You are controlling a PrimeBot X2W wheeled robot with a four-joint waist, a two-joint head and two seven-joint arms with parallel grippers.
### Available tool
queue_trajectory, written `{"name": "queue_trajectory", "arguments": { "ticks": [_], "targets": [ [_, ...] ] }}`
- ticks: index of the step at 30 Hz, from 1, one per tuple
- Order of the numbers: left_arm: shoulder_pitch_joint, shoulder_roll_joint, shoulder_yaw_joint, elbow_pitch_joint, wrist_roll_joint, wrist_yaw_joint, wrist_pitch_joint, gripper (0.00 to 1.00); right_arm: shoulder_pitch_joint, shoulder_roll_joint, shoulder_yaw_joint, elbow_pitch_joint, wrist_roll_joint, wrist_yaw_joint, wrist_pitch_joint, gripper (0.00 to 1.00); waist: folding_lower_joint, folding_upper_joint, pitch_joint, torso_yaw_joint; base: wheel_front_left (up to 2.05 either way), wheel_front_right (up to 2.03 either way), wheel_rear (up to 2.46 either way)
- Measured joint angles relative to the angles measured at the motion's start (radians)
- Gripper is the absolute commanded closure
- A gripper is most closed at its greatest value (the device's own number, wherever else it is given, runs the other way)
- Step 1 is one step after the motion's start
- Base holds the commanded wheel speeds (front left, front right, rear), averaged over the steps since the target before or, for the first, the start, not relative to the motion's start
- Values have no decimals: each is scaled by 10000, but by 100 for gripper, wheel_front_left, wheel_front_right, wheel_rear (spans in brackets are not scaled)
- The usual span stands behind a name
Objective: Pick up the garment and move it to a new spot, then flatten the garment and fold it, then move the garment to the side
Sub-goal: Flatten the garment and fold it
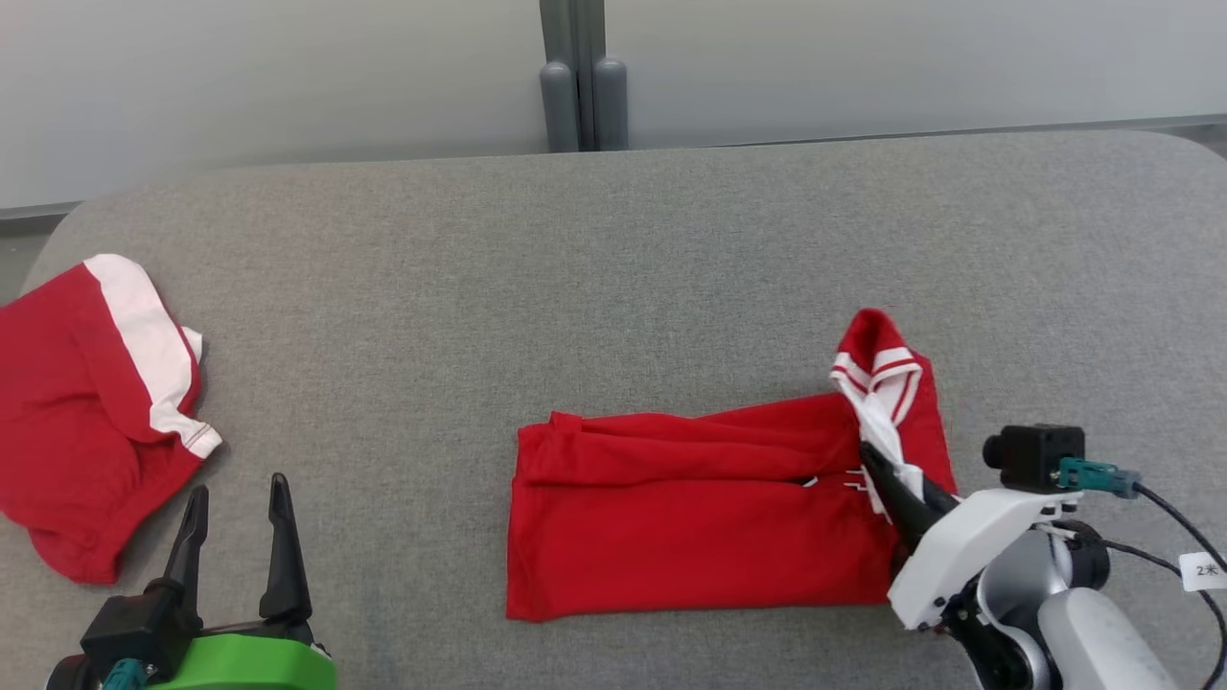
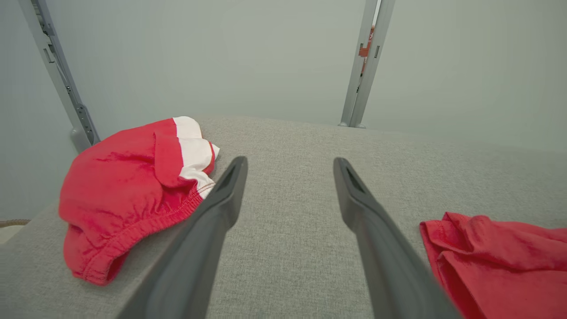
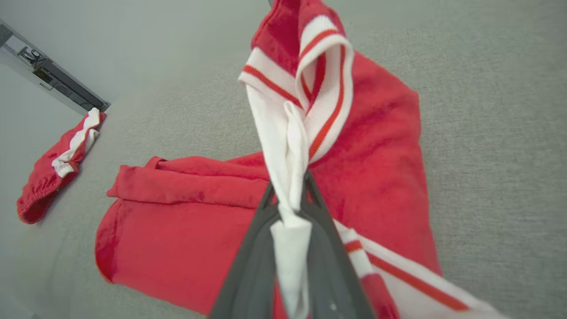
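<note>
Currently my right pincer [image 1: 870,452] is clamped on the white collar strip of the red garment [image 1: 690,522], lying part-folded right of centre on the bench [image 1: 613,259], presumably to draw that end over. My left pincer [image 1: 238,491] stands wide, empty, near red shorts [image 1: 86,412].

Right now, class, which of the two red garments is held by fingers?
The folded shirt with the striped collar, on the right: the right gripper pinches its white fabric. The crumpled garment on the left lies untouched.

light: even, bright — shadows: faint | wrist views: edge-warped, blurred
</note>
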Motion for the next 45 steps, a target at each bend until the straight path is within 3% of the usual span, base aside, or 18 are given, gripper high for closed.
{"name": "queue_trajectory", "arguments": {
  "ticks": [5,12,19,29,30,31,32,38,45],
  "targets": [
    [-1,0,-61,69,-63,-2,0,0,-35,566,757,-330,13,0,52,100,0,0,13,219,0,0,0],
    [-42,-2,-211,174,-98,-2,0,0,-559,1055,2150,130,98,-2,-113,100,0,-1,53,605,0,0,0],
    [-207,-2,-395,270,-167,-2,0,0,-1448,1220,3319,1231,520,-2,-706,100,0,0,170,968,0,0,0],
    [-407,-2,-614,447,-332,-2,0,0,-2859,1235,4815,3313,2163,-2,-2263,100,0,-1,324,1411,0,0,0],
    [-408,-2,-619,460,-341,-2,0,0,-2979,1235,4916,3551,2201,-2,-2387,66,0,0,340,1425,0,0,0],
    [-414,-2,-629,470,-341,-2,0,0,-3069,1231,5003,3714,2211,-2,-2474,20,0,0,351,1433,0,0,0],
    [-425,-2,-654,485,-341,-2,0,0,-3162,1229,5066,3848,2313,0,-2635,0,0,0,364,1434,0,0,0],
    [-455,-2,-644,506,-339,2,2,0,-3741,1246,5009,4266,2341,-2,-3831,0,0,-1,351,1227,0,0,0],
    [-438,-4,-522,380,-146,2,0,0,-3889,943,3400,4230,1037,0,-4635,0,0,0,217,799,0,0,0]
  ]
}}
